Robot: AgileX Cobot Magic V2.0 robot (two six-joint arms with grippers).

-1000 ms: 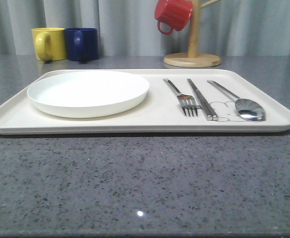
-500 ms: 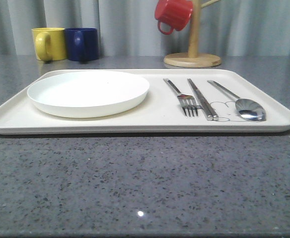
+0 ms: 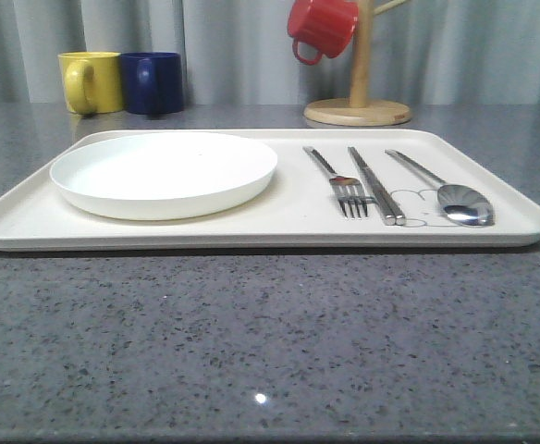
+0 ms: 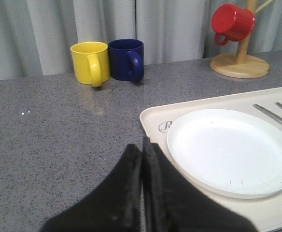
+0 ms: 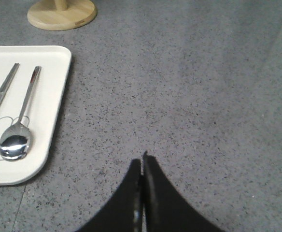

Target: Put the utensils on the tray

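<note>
my left claw point(image 4: 142, 159) is pinched closed on nothing, fingers pressed flat together, hanging over bare counter point(image 4: 59, 130) just off the tray's point(image 4: 153, 118) near left corner. my right claw point(image 5: 142, 169) is the same, closed and empty, over the grey counter just off the tray's right edge, with the spoon point(image 5: 16, 140) lying near that edge. both arms look pulled back and low, pointing forward over the table, clear of the load; i read that as a parked pose, since nothing is left to carry.

going outward, the fork point(image 3: 344, 190), the sticks point(image 3: 376, 185) and the spoon lie side by side on the right half of the tray, handles pointing away from me, working ends toward me, apart from one another and roughly parallel. the sticks lie close together as a pair. that reads like a table setting: cutlery beside the plate point(image 3: 164, 171), which takes the left half. the spoon bowl sits just by the faint rabbit drawing.

behind the tray stand a yellow mug point(image 3: 90, 81) and a blue mug point(image 3: 154, 81), touching or nearly so, and a red mug point(image 3: 321, 28) hangs on the wooden rack point(image 3: 358, 109). i judge the task done.
</note>
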